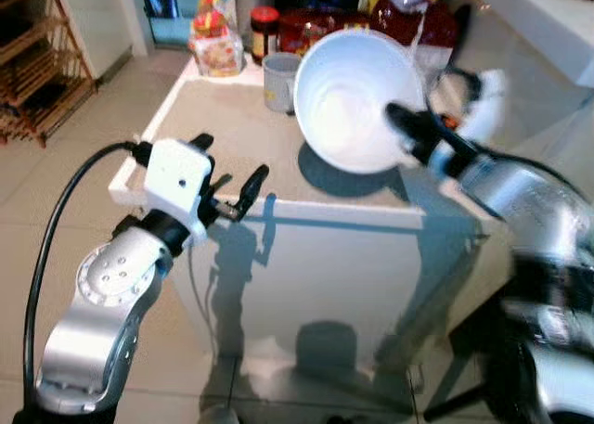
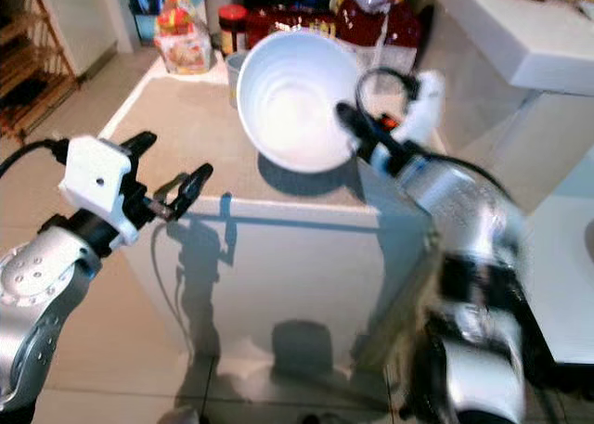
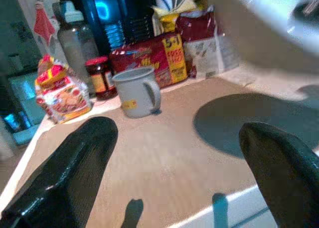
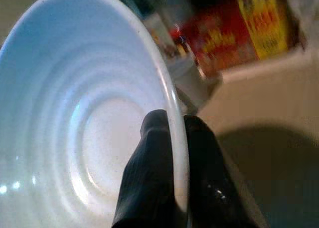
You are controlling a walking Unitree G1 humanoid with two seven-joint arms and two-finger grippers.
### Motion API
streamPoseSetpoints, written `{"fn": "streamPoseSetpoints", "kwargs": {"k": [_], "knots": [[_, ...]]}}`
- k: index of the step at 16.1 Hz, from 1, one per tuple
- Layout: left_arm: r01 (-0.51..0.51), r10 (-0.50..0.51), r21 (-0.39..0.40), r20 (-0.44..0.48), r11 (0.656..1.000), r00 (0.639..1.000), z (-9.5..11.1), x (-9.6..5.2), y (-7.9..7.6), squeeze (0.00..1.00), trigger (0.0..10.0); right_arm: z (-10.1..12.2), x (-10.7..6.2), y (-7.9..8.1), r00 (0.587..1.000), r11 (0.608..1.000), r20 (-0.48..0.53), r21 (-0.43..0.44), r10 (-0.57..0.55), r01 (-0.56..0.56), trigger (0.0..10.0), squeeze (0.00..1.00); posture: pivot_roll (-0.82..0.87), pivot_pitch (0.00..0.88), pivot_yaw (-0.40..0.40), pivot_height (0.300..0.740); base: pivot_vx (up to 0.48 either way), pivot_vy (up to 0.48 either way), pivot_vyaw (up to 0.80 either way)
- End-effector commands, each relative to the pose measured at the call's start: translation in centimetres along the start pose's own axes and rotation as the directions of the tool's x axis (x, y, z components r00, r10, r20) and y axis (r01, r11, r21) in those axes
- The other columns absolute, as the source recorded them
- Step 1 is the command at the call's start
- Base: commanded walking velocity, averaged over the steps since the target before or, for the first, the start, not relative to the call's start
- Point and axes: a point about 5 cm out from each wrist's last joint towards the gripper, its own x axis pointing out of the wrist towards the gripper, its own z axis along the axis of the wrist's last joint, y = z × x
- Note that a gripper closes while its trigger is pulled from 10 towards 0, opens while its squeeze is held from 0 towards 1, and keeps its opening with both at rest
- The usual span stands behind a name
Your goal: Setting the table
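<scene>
Left eye view: the right gripper (image 1: 401, 125), clamped on the rim of the bowl (image 1: 353, 99), holds it upper centre above the table (image 1: 232, 136), mouth tilted toward the camera; it is being carried through the air.

Left wrist view: the left gripper (image 3: 174, 173) hangs spread apart.

Bright light falls from above and behind the robot, throwing hard dark shadows of the bowl (image 1: 357, 99) onto the tabletop (image 1: 232, 136) and of both arms down the table's white front. The right arm (image 2: 464, 229) is smeared with motion blur. The right wrist view is soft, its background packages unfocused.
</scene>
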Motion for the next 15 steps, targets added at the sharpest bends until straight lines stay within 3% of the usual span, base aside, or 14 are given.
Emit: {"fn": "streamPoseSetpoints", "kwargs": {"k": [1,2,6,9,12,15], "knots": [[0.009,-0.009,0.021,0.000,1.000,1.000,0.0,-0.5,-0.1,0.00,10.0,1.3,-1.3,2.1,0.989,0.975,0.075,-0.188,0.131,-0.115,10.0,0.00,0.11,0.000,-0.040,0.740,0.000,-0.428,0.00],[0.024,-0.024,0.030,-0.017,0.999,1.000,-0.4,-0.9,-0.3,0.00,10.0,0.5,-3.4,3.1,0.978,0.935,0.023,-0.297,0.208,-0.192,10.0,0.00,0.10,0.000,-0.040,0.740,0.000,-0.480,0.00],[0.020,-0.019,0.039,-0.026,0.999,0.999,-0.6,-1.4,-0.1,0.00,10.0,-1.8,-6.8,3.9,0.936,0.871,-0.187,-0.347,0.299,-0.347,10.0,0.00,0.10,0.000,-0.047,0.740,0.000,-0.480,0.00],[0.021,-0.019,0.042,-0.025,0.999,0.999,-0.7,-1.5,-0.2,0.00,10.0,-2.1,-7.8,3.6,0.944,0.865,-0.197,-0.385,0.265,-0.323,10.0,0.00,0.10,0.000,-0.050,0.740,0.000,-0.480,0.00],[0.016,-0.016,0.023,-0.017,1.000,1.000,-0.6,-1.2,-0.9,0.00,10.0,-2.6,-8.0,2.9,0.976,0.890,-0.144,-0.407,0.161,-0.207,10.0,0.00,0.10,0.000,-0.050,0.740,0.000,-0.480,0.00],[-0.048,0.048,0.053,0.007,0.997,0.999,-0.3,0.0,-0.7,0.00,10.0,-4.1,-7.5,2.4,0.985,0.904,-0.151,-0.406,0.082,-0.138,10.0,0.00,0.09,0.000,-0.035,0.740,0.000,-0.480,0.00]]}}
